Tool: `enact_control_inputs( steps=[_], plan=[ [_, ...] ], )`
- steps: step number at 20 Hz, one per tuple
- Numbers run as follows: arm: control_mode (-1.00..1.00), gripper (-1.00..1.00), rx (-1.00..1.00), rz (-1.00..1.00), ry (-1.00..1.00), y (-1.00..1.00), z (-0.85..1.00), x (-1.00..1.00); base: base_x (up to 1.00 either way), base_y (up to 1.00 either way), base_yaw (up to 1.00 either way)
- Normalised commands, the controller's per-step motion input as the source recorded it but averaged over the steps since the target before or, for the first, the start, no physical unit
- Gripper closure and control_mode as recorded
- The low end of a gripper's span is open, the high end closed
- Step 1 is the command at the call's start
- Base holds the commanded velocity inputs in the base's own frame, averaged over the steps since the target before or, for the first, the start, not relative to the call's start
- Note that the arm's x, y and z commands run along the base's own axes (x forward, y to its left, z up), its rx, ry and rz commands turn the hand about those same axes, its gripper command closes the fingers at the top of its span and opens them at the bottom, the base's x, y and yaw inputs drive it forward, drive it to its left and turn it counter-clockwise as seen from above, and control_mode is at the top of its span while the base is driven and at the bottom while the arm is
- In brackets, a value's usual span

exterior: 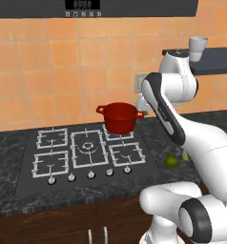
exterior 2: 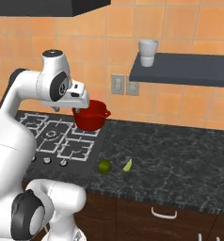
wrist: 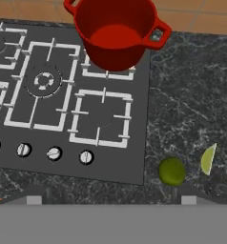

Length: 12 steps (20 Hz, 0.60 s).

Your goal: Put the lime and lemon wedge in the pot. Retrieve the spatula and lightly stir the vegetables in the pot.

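End effector spread wide, empty, poised above hob beside pot.

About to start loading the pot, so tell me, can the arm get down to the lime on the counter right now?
Probably yes. The lime lies bare on the counter, apart from the lemon wedge beside it, with nothing over it. The open gripper hangs above the stove.

Even, bright, shadowless rendered light fills my three views. My white arm shades softly to grey on its underside. The pot shows a paler red floor inside. Edges look slightly soft and pixelated; no glare, no bending at borders.
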Motion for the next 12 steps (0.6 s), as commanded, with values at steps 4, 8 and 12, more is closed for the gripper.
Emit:
enact_control_inputs(
  steps=[4, 8, 12],
  plan=[
    [1.00, -1.00, 0.00, 0.00, 0.00, 0.00, 0.00, 0.00, 0.15, -0.73, 0.00],
    [-1.00, -1.00, 0.04, 0.00, 0.03, -0.24, -0.03, 0.13, 0.04, -0.15, 0.00],
    [-1.00, -1.00, 0.00, 0.00, 0.13, -0.07, -0.38, 0.13, 0.00, 0.00, 0.00]
  ],
)
